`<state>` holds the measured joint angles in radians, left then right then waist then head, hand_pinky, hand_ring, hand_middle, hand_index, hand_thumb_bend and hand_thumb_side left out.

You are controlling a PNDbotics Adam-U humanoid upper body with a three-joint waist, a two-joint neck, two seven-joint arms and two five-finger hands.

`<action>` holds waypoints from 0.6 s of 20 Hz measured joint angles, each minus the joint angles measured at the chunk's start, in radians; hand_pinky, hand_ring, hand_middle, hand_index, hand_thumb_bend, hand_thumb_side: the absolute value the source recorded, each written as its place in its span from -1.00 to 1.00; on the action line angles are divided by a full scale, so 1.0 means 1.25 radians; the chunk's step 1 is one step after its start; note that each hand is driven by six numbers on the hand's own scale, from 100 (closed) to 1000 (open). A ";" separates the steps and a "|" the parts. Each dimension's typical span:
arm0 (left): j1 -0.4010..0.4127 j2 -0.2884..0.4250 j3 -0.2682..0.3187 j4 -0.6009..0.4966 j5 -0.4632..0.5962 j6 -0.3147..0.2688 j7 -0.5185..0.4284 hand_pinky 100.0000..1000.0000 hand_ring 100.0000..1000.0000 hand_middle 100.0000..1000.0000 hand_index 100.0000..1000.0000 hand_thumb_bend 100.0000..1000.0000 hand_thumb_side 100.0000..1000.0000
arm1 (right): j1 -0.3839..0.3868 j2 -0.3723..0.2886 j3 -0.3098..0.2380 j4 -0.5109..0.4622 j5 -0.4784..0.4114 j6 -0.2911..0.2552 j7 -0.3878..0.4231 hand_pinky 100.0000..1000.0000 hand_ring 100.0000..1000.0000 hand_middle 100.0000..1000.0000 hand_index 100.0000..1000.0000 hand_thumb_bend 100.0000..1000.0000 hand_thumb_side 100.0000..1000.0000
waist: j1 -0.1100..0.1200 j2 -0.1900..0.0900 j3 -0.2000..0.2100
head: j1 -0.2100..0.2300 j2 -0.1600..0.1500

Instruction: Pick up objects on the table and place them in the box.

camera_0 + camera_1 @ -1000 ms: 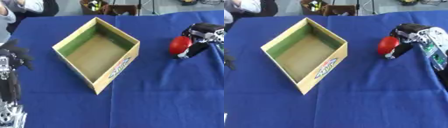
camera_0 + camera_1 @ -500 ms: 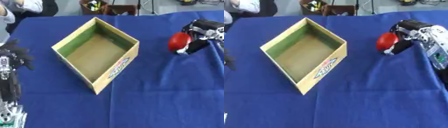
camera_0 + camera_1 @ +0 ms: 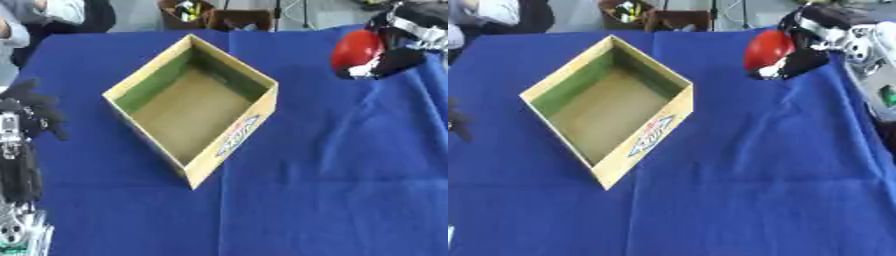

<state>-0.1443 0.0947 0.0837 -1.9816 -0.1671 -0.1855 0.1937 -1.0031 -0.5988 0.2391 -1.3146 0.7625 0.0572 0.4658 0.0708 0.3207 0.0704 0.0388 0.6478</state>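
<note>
On the blue-clothed desk (image 3: pixel 332 165) I see the open yellow cardboard box (image 3: pixel 194 106) sitting empty, my right hand (image 3: pixel 805 50) curled round a round red object (image 3: pixel 766 48) beyond its right side, my left hand (image 3: pixel 26 112) idle, fingers relaxed, at left.

Blue cloth (image 3: pixel 332 175) covers the counter, filling most of the frame w/ soft creases. Beyond its far edge, top center: a brown open container (image 3: pixel 210 15) holding small mixed-colour items, too blurred to identify. Thin dark stand legs (image 3: pixel 715 12) just right of it.
</note>
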 measured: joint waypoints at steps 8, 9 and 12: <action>0.000 0.000 -0.002 0.000 0.000 -0.001 -0.002 -0.57 -0.19 -0.06 0.49 -1.00 0.80 | -0.078 0.075 0.022 -0.028 -0.017 0.000 0.000 0.00 -0.18 -0.62 -0.17 0.15 0.20 | -0.004 -0.002 0.018 | -0.016 0.000; 0.000 0.000 -0.004 0.000 0.000 -0.001 -0.003 -0.57 -0.19 -0.06 0.50 -1.00 0.80 | -0.090 0.091 0.027 -0.028 -0.017 -0.002 0.002 0.00 -0.18 -0.62 -0.18 0.15 0.21 | -0.005 -0.003 0.021 | -0.019 0.000; -0.001 0.000 -0.005 0.000 0.002 -0.001 -0.005 -0.57 -0.19 -0.06 0.50 -1.00 0.80 | -0.117 0.140 0.040 -0.025 -0.016 -0.007 0.006 0.01 -0.18 -0.62 -0.18 0.15 0.21 | -0.009 -0.003 0.027 | -0.026 -0.002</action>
<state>-0.1456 0.0947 0.0772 -1.9816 -0.1652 -0.1868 0.1872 -1.1492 -0.4233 0.2891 -1.3455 0.7425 0.0482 0.4736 0.0598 0.3164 0.1044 0.0062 0.6457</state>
